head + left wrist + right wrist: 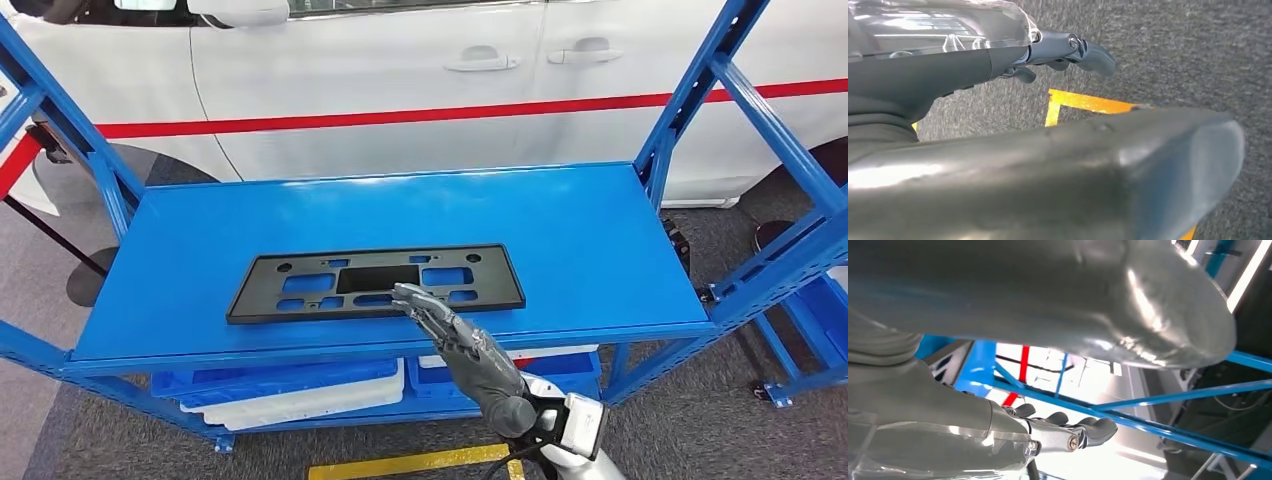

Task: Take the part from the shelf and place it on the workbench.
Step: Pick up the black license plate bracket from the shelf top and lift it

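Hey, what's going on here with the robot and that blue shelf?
The robot's right hand reaches over the front edge of the blue shelf, its fingers at the near edge of a flat black part lying there. Nothing is lifted yet. The left hand hangs over the grey floor, holding nothing.

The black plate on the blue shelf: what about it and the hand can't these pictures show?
- Head view: the right hand covers part of the black plate's near edge, so contact is unclear.
- Right wrist view: only part of the plate shows.
- Left wrist view: the left hand faces floor; its thumb blocks much.
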